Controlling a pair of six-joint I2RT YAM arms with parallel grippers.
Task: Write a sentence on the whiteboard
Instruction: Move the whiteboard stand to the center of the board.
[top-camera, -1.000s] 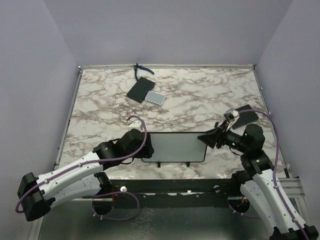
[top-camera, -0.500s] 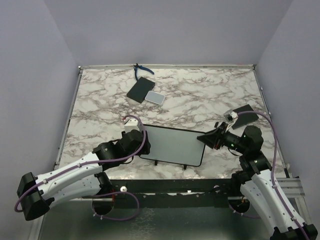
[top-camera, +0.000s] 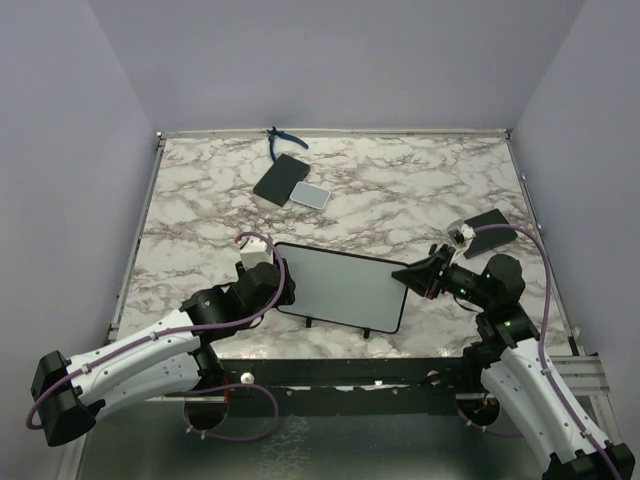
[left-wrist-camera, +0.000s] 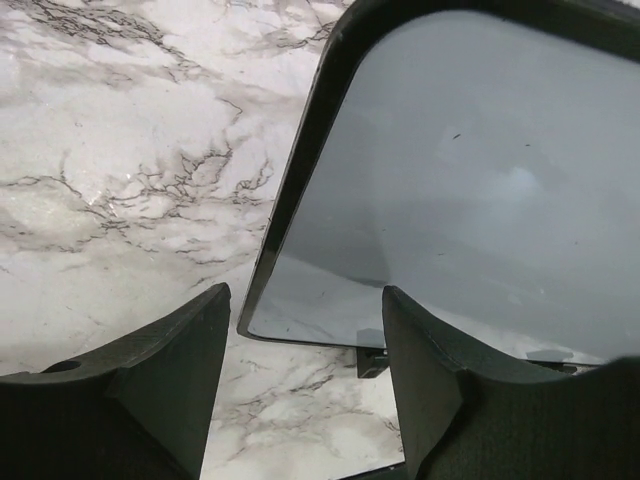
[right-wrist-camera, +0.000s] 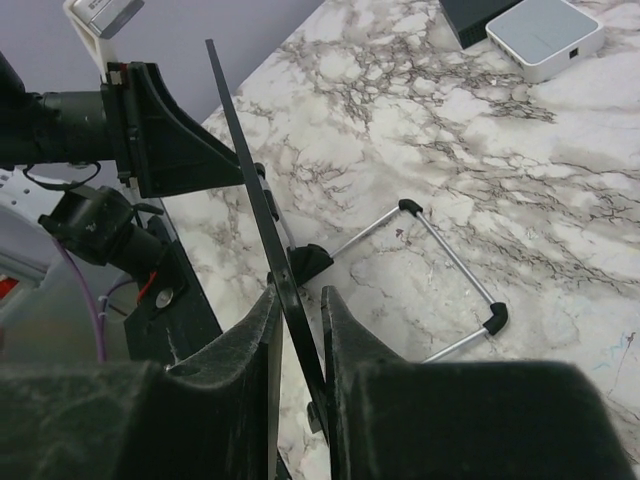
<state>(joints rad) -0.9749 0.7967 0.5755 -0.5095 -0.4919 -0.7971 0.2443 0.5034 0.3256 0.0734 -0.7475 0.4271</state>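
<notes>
The left claw (left-wrist-camera: 305, 310) sat at the near left with its two fingers apart; the corner of the whiteboard (left-wrist-camera: 470, 180) was just ahead of the gap, not pinched. At the near right, the right claw (right-wrist-camera: 298, 300) was clamped on the board's right edge, one finger on each face. Between them the whiteboard stood skewed close to the near edge of the table (top-camera: 420, 190), its left end farther back. Beyond the right claw lay a black slab (top-camera: 492, 225). Far left of centre lay another black slab (top-camera: 279, 178), a grey-white pad (top-camera: 311, 195) just beside it, and blue-handled pliers (top-camera: 278, 140) at the far edge
</notes>
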